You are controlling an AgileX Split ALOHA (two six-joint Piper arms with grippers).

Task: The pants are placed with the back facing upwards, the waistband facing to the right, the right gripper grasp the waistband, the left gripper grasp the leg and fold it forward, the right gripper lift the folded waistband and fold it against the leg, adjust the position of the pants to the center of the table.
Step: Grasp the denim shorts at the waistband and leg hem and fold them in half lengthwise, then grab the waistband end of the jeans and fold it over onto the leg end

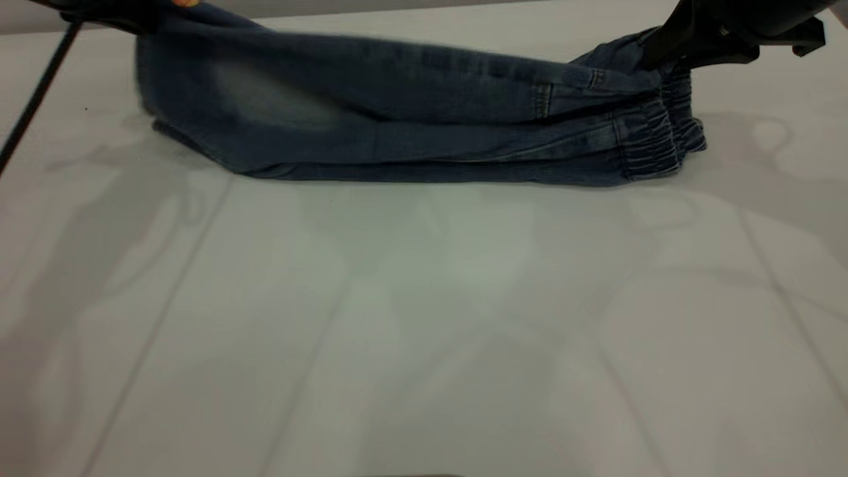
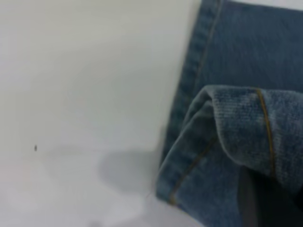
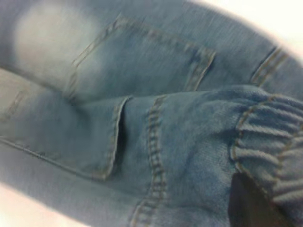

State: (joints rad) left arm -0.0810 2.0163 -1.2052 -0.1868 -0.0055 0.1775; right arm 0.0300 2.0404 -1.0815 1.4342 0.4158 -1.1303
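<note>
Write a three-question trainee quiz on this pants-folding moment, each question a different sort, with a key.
1. True or false: the pants lie fully flat on the table.
2. Which end does the right pincer hold? A) leg hem B) elastic waistband C) nothing
3. Fill in: the left pincer lifts the pants' ___ end.

Key: 1 false, both ends are raised off the surface. 2 B, it grips the gathered waistband. 3 leg, with the hem bunched in its grip in the left wrist view.
</note>
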